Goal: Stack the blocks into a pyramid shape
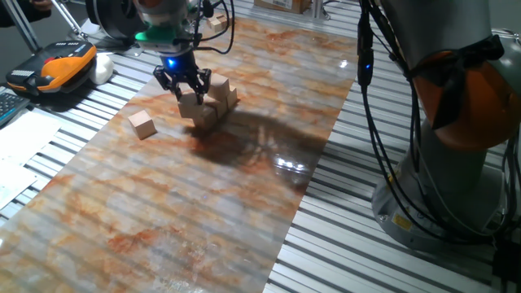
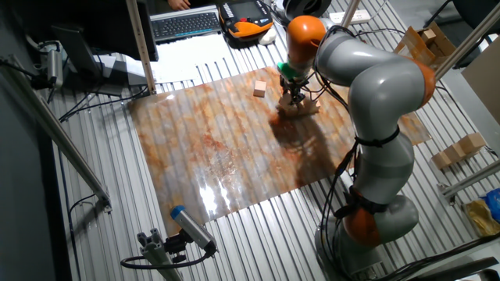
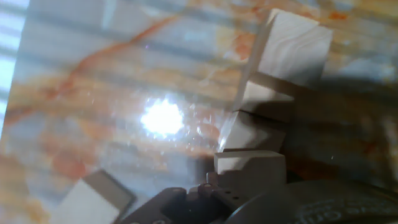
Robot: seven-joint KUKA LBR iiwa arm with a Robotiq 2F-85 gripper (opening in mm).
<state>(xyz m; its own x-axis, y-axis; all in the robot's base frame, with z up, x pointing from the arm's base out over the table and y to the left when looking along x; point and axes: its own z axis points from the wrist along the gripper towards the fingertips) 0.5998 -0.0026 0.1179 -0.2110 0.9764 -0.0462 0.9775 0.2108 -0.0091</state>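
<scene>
Several light tan wooden blocks (image 1: 221, 91) sit bunched together on the marbled mat, also seen as a cluster (image 2: 303, 108) in the other fixed view. My gripper (image 1: 187, 91) hangs over the left side of this cluster, its fingers shut on one block (image 1: 193, 103) that rests on or just above a lower block (image 1: 205, 118). In the hand view the held block (image 3: 249, 164) is close to the camera, with the other blocks (image 3: 297, 43) lined up beyond it. One loose block (image 1: 142, 124) lies apart to the left, also visible (image 3: 93, 199) in the hand view.
The marbled mat (image 1: 203, 203) lies on a slatted metal table. An orange and black handset (image 1: 61, 67) sits at the far left. The arm's base (image 1: 456, 163) stands to the right. Cardboard boxes (image 2: 459, 150) lie off the mat.
</scene>
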